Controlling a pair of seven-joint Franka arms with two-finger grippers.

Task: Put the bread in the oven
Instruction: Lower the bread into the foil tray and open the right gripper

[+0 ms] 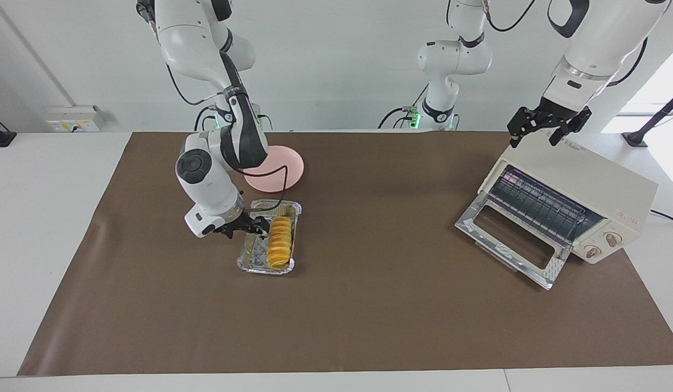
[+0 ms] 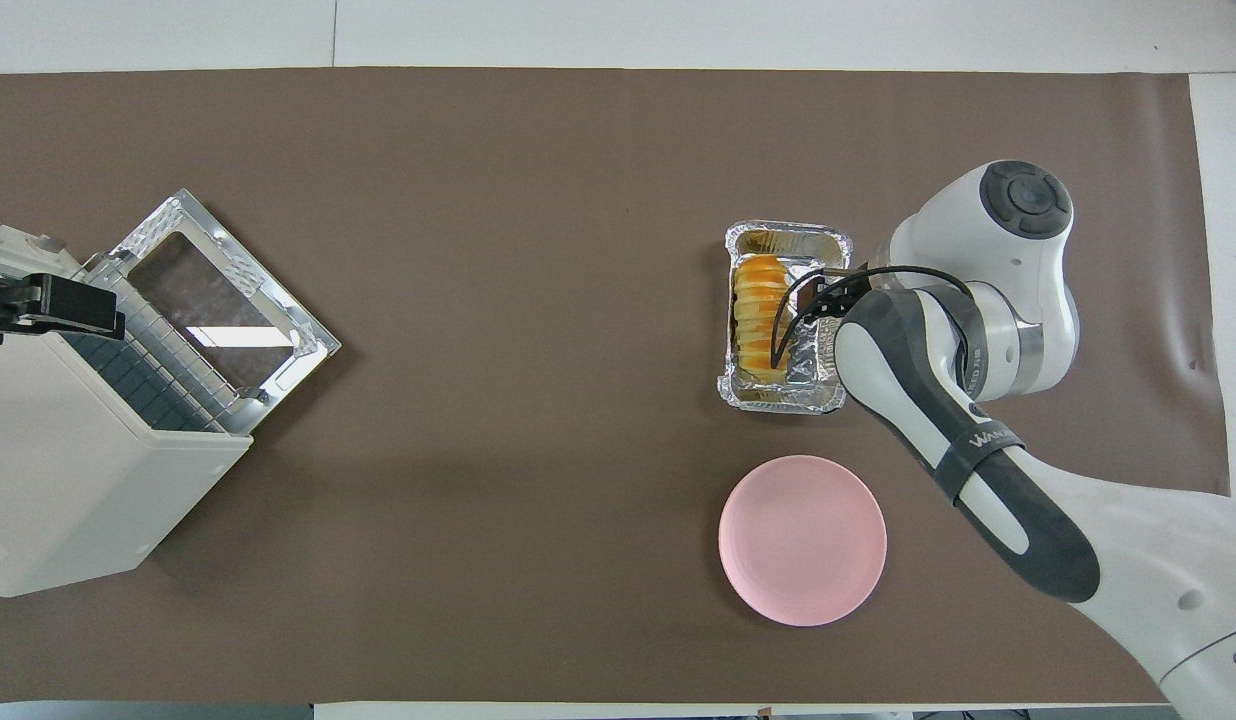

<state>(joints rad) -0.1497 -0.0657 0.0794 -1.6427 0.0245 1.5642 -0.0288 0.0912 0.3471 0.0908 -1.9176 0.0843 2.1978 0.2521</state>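
The golden-yellow ridged bread (image 1: 280, 242) lies in a crinkled silver foil tray (image 1: 253, 260) toward the right arm's end of the table; it also shows in the overhead view (image 2: 760, 315). My right gripper (image 1: 260, 228) is low over the tray, beside the bread, open and holding nothing. The cream-white oven (image 1: 579, 177) stands at the left arm's end, its glass door (image 1: 511, 239) dropped open and the wire rack showing. My left gripper (image 1: 537, 135) hangs open and empty over the oven's top edge.
A round pink plate (image 1: 286, 167) lies nearer to the robots than the foil tray (image 2: 788, 400). A brown mat (image 1: 369, 305) covers the table. A third arm stands at the back between the two bases.
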